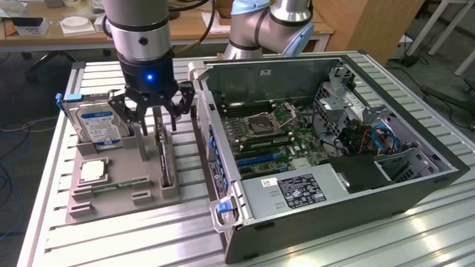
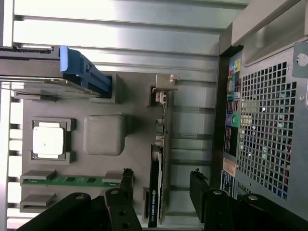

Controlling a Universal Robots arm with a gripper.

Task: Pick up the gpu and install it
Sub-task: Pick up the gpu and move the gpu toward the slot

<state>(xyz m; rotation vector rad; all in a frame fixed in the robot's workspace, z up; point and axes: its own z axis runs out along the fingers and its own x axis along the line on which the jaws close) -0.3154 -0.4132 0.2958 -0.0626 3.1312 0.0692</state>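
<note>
None of the task is seen completed: the gpu (image 1: 164,161) is not yet gripped, so lifting and installing are both judged outstanding.

In the exterior view, the gpu is found standing on edge in a slot of the grey tray (image 1: 111,208), along the tray's edge nearest the computer case (image 1: 312,222), where it looks dark and thin. The gripper (image 1: 153,123) is held just above it, with its jaws spread wide and nothing grasped. A hard drive (image 1: 100,125) is propped at the tray's far corner on the exterior view's left. A processor (image 1: 94,171) and a memory stick (image 1: 119,184) are laid nearer the front edge. The case is opened, and its motherboard (image 1: 267,133) is exposed.

In the wrist view, the alignment is made plainer. The gpu (image 2: 158,168) is seen edge-on between the two fingertips (image 2: 126,185) and apart from both. Its silver bracket (image 2: 167,84) is shown at the end away from the gripper (image 2: 162,185). The case's perforated rear panel (image 2: 269,125) is seen beside the tray, whereas the case's interior is offered by the exterior view.
</note>
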